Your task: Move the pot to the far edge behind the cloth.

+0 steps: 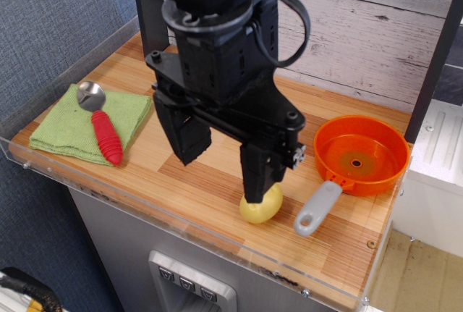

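Gripper (223,171) spread wide — over yellow toy

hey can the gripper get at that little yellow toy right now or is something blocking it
Probably yes. The gripper hangs open right over the toy, both fingers still well above it. The orange pan sits off to one side, and nothing lies between.
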Robot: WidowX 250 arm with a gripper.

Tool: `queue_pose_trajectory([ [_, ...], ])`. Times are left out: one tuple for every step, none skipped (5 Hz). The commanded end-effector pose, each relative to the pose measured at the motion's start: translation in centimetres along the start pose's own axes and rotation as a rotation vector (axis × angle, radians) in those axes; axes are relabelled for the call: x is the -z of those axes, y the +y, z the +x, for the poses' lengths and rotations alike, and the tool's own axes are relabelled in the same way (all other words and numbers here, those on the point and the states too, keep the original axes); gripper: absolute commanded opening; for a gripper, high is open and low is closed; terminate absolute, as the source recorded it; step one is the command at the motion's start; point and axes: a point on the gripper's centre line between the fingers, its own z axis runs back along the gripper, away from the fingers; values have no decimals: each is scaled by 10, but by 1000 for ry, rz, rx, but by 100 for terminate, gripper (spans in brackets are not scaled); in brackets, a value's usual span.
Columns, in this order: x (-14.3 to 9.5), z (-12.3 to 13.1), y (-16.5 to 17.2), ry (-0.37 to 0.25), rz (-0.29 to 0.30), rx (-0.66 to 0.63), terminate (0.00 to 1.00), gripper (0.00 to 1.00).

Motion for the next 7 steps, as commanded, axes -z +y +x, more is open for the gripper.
queue_pose_trajectory([
  [0, 0, 0, 0, 0, 0, 0, 100],
  [14, 12, 7, 19, 19, 10, 0, 100],
  [30, 25, 19, 48, 23, 3, 0, 100],
  [51, 43, 28, 82, 91, -6, 0, 100],
  [70, 55, 31, 67, 88, 3, 0, 100],
  [89, 60, 34, 65, 87, 34, 0, 100],
  [96, 61, 33, 73, 95, 37, 0, 100],
])
